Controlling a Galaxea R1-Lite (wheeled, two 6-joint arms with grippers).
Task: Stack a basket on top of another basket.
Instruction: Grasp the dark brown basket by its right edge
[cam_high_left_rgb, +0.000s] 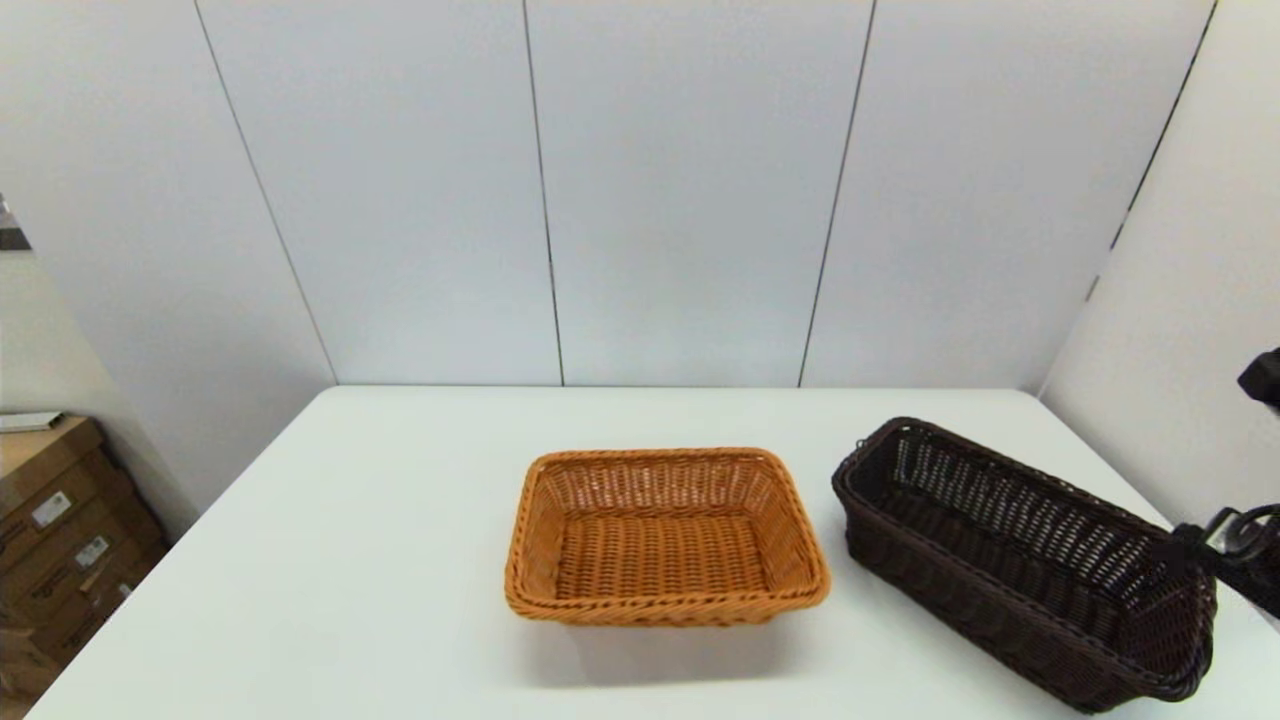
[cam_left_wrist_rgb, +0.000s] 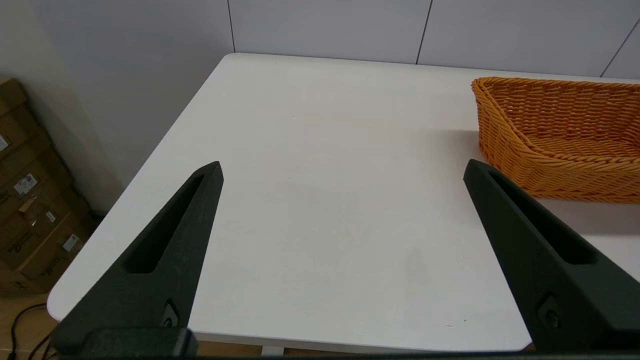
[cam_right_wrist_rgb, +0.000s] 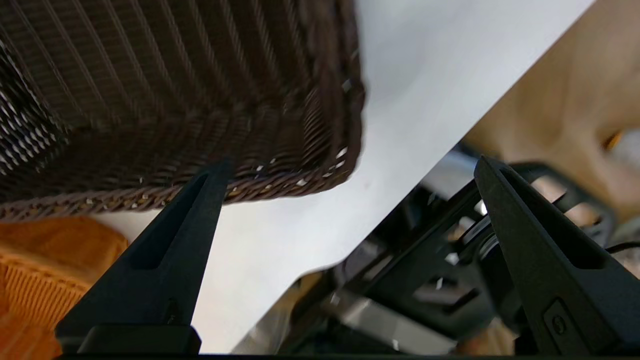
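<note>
The dark brown basket lies at an angle on the right side of the white table, upright and empty. The orange basket sits at the table's middle, also empty. My right arm reaches in from the right edge, close to the dark basket's near right end. In the right wrist view my right gripper is open, with the dark basket's end wall just beyond one fingertip and nothing between the fingers. My left gripper is held open and level in front of the table's near edge, apart from the orange basket.
Cardboard boxes are stacked on the floor left of the table. White wall panels stand behind the table and along its right side. The table's right edge runs just to the right of the dark basket.
</note>
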